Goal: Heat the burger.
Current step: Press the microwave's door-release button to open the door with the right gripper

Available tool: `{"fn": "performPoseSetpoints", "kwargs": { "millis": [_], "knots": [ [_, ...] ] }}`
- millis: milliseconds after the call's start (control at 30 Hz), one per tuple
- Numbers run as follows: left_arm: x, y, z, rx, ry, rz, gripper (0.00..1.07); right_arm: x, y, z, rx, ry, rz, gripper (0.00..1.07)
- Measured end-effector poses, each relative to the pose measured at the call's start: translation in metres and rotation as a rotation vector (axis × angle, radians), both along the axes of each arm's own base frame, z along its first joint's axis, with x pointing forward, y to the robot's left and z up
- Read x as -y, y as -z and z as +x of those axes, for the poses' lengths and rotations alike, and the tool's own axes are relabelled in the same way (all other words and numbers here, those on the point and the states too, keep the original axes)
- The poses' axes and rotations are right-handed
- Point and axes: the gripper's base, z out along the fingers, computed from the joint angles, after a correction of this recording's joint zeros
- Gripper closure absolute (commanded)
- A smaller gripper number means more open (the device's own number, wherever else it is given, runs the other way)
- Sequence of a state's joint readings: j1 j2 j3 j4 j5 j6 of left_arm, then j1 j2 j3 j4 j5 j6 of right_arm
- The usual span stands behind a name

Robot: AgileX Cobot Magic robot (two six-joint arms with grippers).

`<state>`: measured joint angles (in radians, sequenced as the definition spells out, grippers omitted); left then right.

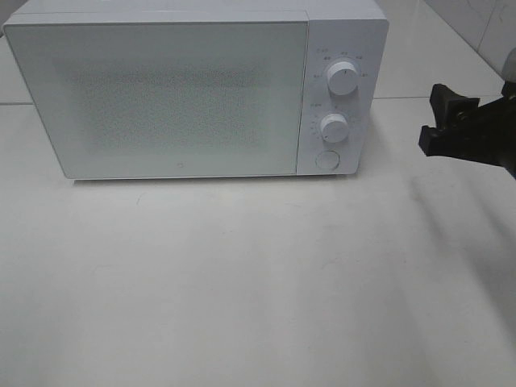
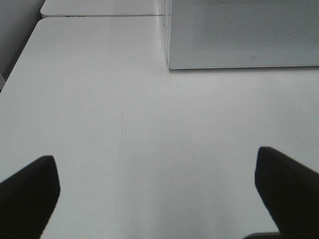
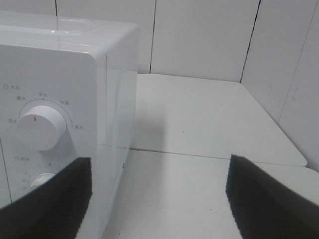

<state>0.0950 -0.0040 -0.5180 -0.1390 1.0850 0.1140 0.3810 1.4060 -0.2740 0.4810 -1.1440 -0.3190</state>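
Observation:
No burger shows in any view. The white microwave stands at the back of the table with its door shut, and nothing shows through the frosted door. My right gripper hovers open to the right of the microwave's control panel, level with the knobs. In the right wrist view the right gripper holds nothing, and the upper knob lies off to one side. My left gripper is open and empty above bare table, short of the microwave's front corner.
The control panel carries an upper knob, a lower knob and a round button. White table stretches in front of the microwave. A tiled wall rises behind and to the right.

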Motion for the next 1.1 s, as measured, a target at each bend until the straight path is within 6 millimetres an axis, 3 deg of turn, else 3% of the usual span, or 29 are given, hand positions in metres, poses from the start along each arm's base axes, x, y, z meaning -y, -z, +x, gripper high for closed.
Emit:
{"fn": "performPoseSetpoints", "kwargs": {
  "millis": [267, 333, 467, 700, 933, 1100],
  "knots": [
    [0.000, 0.000, 0.000, 0.000, 0.000, 0.000, 0.06, -0.026, 0.028, -0.003, -0.101, -0.004, -0.009, 0.32],
    [0.000, 0.000, 0.000, 0.000, 0.000, 0.000, 0.06, -0.039, 0.043, -0.006, -0.163, -0.028, -0.021, 0.32],
    [0.000, 0.000, 0.000, 0.000, 0.000, 0.000, 0.06, -0.048, 0.051, -0.006, -0.190, -0.041, -0.019, 0.32],
    [0.000, 0.000, 0.000, 0.000, 0.000, 0.000, 0.06, -0.071, 0.060, -0.001, -0.210, -0.067, -0.020, 0.32],
    [0.000, 0.000, 0.000, 0.000, 0.000, 0.000, 0.06, -0.076, 0.061, -0.003, -0.211, -0.076, 0.017, 0.32],
    [0.000, 0.000, 0.000, 0.000, 0.000, 0.000, 0.06, -0.076, 0.061, -0.003, -0.213, -0.054, 0.133, 0.34]
  ]
}}
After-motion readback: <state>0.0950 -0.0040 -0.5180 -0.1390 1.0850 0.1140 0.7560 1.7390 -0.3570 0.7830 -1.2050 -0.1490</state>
